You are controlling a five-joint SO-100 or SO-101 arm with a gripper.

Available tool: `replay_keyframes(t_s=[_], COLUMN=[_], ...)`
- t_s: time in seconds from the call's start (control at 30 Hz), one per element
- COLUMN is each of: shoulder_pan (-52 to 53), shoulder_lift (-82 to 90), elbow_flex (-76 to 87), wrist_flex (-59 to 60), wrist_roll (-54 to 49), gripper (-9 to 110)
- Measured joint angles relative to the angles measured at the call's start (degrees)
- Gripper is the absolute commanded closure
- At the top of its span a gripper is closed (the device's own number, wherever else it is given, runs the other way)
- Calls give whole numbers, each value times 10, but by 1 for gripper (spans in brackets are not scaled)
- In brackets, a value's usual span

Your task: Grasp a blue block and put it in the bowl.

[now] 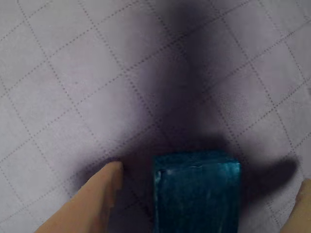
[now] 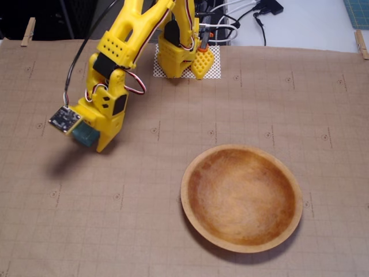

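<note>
Grid-printed brown paper under a round wooden bowl (image 2: 242,197); yellow plastic fingers (image 2: 92,138) open around the matte blue block (image 2: 85,135).

bowl (image 2: 241,245): wood, orange-brown inside with mottled grain, lighter tan rim, soft satin sheen; blue block (image 1: 197,194): teal, looks streaky and slightly glossy up close in the wrist view, duller in the fixed view; arm (image 2: 130,34): yellow plastic, smooth, semi-gloss, with black inset panels; table cover (image 2: 115,231): brown paper-like sheet, matt, printed with a fine dotted grid, faint creases; mesh pad (image 2: 216,69) under the arm base: white, perforated; clips (image 2: 27,32) at the sheet's edges: bare wood; cables (image 2: 230,23): black and white plastic sheathing.
</note>
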Motion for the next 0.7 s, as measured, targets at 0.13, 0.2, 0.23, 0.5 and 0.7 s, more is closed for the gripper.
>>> replay_keyframes(t_s=[0.13, 0.2, 0.23, 0.5, 0.7], shoulder_pan=[12, 15, 16, 16, 16], shoulder_lift=[0, 0, 0, 0, -1], elbow_flex=[-10, -18, -25, -52, -54], wrist_flex=[33, 62, 80, 160, 162], wrist_roll=[0, -10, -16, -25, -29], gripper=[55, 55, 55, 55, 55])
